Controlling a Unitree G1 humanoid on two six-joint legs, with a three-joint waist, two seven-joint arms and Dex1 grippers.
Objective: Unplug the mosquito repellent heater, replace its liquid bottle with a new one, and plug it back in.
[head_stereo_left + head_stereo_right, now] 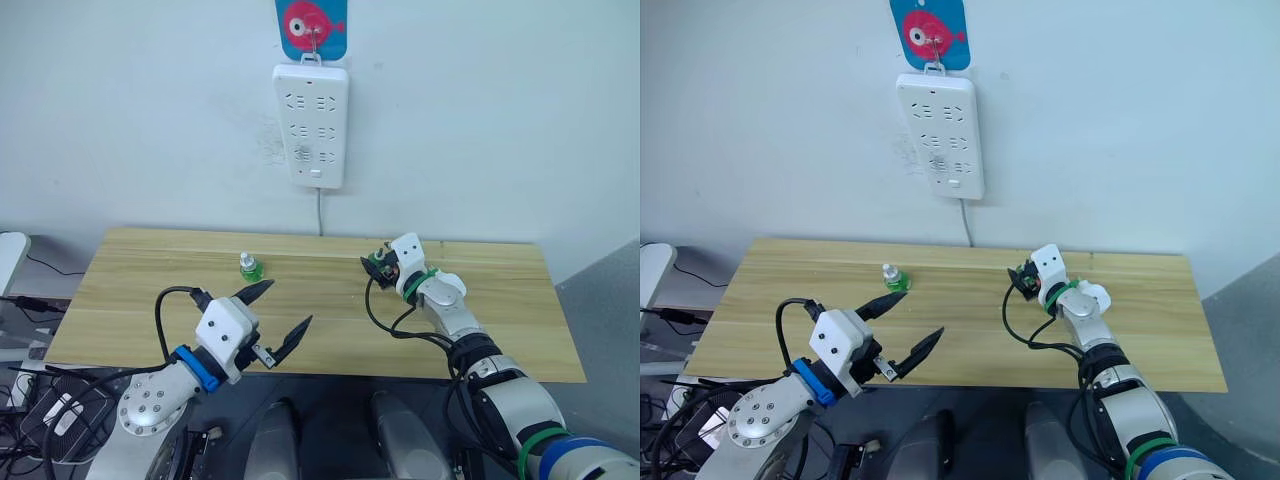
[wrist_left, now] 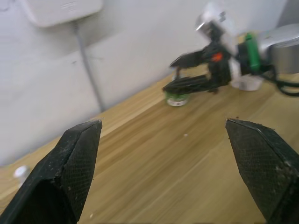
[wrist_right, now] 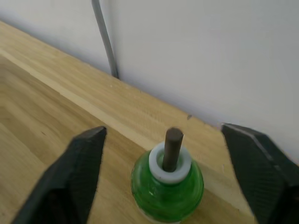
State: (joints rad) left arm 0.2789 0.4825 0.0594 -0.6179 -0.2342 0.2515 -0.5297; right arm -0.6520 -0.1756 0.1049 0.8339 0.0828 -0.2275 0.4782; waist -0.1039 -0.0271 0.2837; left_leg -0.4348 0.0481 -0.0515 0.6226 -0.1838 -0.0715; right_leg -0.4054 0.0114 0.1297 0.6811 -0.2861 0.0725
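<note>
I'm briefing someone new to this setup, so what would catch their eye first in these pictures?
Probably the white power strip hanging on the wall under a bright fish hook. Then the wooden table, with a small green bottle standing on it, and another green bottle, wick up, between the open fingers of the right gripper.

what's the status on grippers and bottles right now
Left gripper open, empty, over table's near edge. Right gripper open around green wick bottle, not closed. Second green bottle standing free. Nothing in the way.
</note>
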